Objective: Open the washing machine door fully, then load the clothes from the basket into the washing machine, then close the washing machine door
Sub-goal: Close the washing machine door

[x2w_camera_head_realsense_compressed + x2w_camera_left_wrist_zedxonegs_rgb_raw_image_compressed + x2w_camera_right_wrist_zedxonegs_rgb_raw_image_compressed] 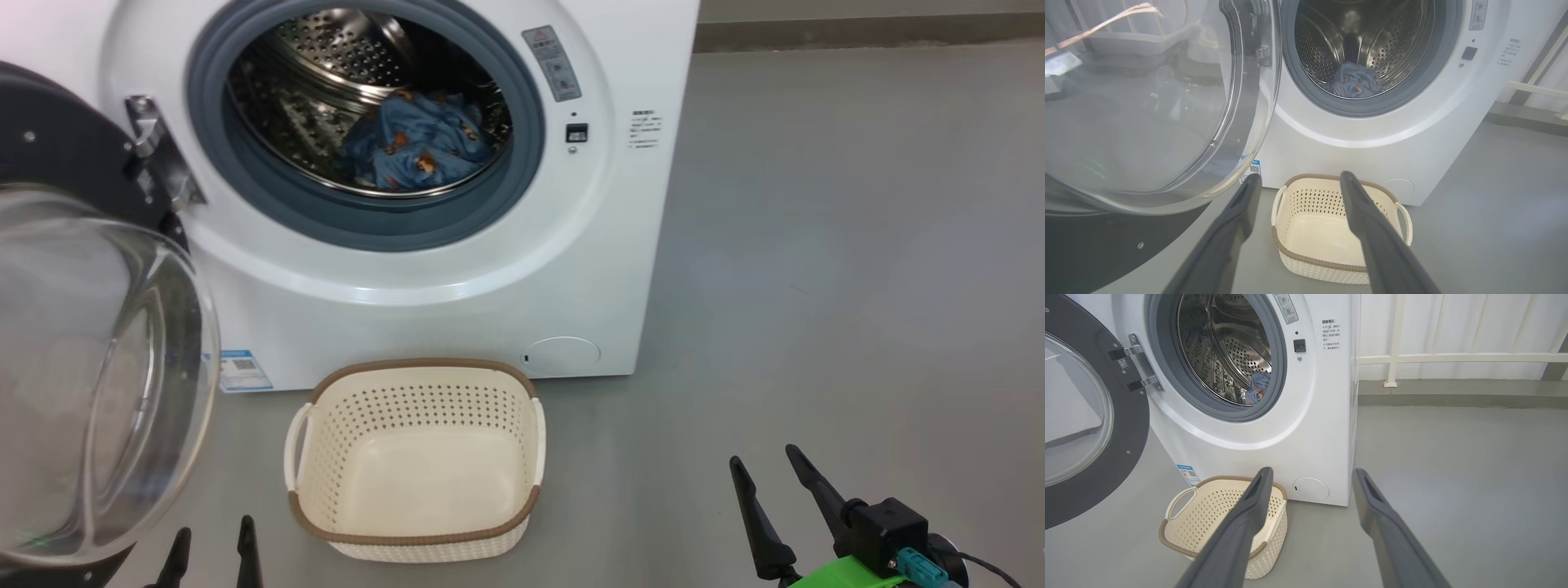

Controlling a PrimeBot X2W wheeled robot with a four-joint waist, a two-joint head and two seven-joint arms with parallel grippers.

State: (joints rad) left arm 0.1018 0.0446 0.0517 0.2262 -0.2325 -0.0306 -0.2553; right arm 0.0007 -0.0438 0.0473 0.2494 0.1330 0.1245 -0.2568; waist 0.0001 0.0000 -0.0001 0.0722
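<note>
Bulging clear-glass door (90,367), dark-rimmed, wide open

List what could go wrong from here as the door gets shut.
1. The light blue bear-print clothes lie low in the steel drum, close to the grey-blue gasket; a fold could get pinched when the round glass-bowled washing machine door shuts.
2. That door hangs open right beside the left gripper; a careless swing could knock it.
3. The empty cream perforated basket stands just before the white washing machine and may get bumped.
</note>
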